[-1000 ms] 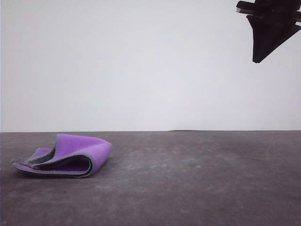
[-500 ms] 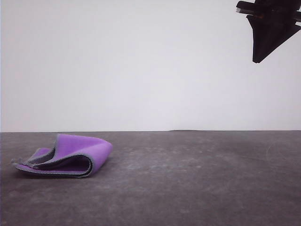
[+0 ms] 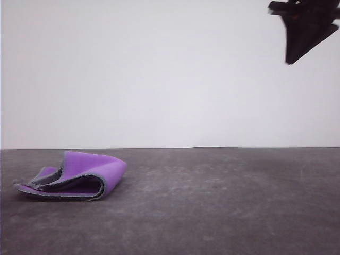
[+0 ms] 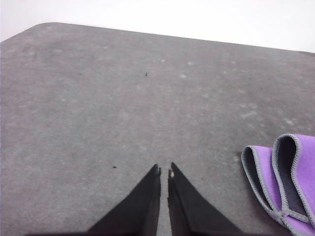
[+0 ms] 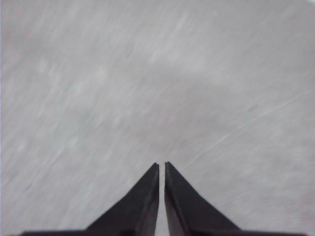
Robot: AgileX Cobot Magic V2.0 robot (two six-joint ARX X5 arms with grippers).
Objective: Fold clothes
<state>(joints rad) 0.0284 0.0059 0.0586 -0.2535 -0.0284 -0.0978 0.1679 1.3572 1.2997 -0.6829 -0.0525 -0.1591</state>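
Note:
The clothes (image 3: 79, 178) are one small thick cloth, purple with a grey stitched edge, lying loosely folded over on the left of the dark grey table. Its rolled edges (image 4: 283, 177) lie beside my left gripper (image 4: 165, 169), which is shut with nothing between its fingers and hovers over bare table. My right gripper (image 3: 288, 62) hangs high at the upper right, far from the cloth. In the right wrist view my right gripper (image 5: 161, 164) is shut and empty above blurred table surface.
The dark grey table (image 3: 223, 202) stretches to the right of the cloth, and a plain white wall (image 3: 159, 74) stands behind it. The table's far corner (image 4: 44, 25) appears in the left wrist view.
My right gripper has risen slightly at the upper right, and its wrist view is motion-blurred. The cloth has not moved.

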